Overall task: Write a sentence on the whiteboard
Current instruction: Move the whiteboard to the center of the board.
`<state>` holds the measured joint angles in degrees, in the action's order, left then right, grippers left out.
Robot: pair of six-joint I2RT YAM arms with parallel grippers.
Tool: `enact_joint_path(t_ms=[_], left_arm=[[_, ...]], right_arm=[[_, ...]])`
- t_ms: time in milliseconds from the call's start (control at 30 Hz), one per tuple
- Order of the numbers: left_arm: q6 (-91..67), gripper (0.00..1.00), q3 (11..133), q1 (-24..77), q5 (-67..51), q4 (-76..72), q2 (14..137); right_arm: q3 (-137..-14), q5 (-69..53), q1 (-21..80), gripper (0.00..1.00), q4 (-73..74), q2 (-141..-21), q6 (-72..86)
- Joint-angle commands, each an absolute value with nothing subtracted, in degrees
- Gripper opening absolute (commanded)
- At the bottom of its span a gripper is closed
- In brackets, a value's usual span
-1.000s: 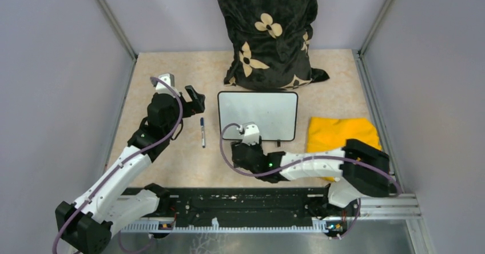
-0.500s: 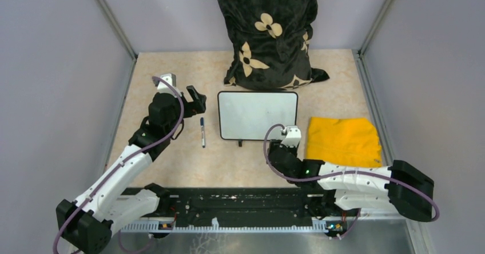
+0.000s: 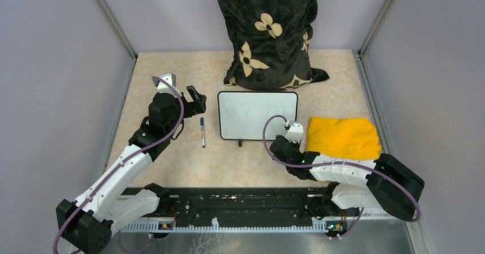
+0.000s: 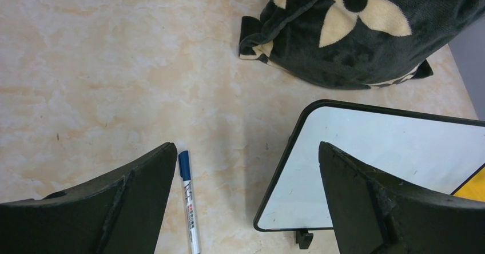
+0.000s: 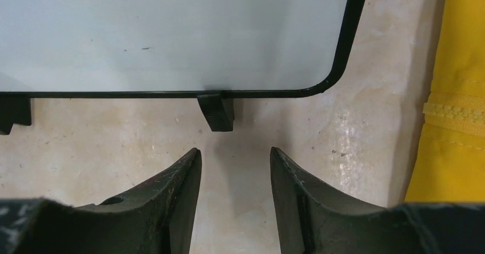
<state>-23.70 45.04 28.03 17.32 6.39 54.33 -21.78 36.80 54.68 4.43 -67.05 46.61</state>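
pen lying on beige worktop, blue cap pointing away | yellow cloth lying at right | black cushion with cream flowers standing at far edge

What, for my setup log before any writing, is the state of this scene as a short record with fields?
whiteboard: standing tilted, blank, no writing seen
marker: left of the whiteboard, apart from it, blue cap
left gripper: open, empty, near the marker
right gripper: open, empty, at the whiteboard's near right foot
yellow cloth: right of the whiteboard
black flowered cushion: behind the whiteboard
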Motion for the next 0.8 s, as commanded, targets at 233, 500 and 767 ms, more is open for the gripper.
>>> enact_joint_path(t_ms=[233,500,767], left_arm=[[-22.9,0.99,44.7,28.4,17.2,5.0,54.3],[-22.6,0.99,44.6,28.3,17.8,5.1,54.1],[-22.3,0.99,44.6,28.3,18.3,5.0,54.2]], right_arm=[[-26.9,32.2,49.8,0.41,0.4,-71.4,39.2],[-27.7,29.8,46.3,0.37,-2.8,-74.0,35.1],[-28.4,29.7,44.8,0.37,-4.1,-75.1,31.5]])
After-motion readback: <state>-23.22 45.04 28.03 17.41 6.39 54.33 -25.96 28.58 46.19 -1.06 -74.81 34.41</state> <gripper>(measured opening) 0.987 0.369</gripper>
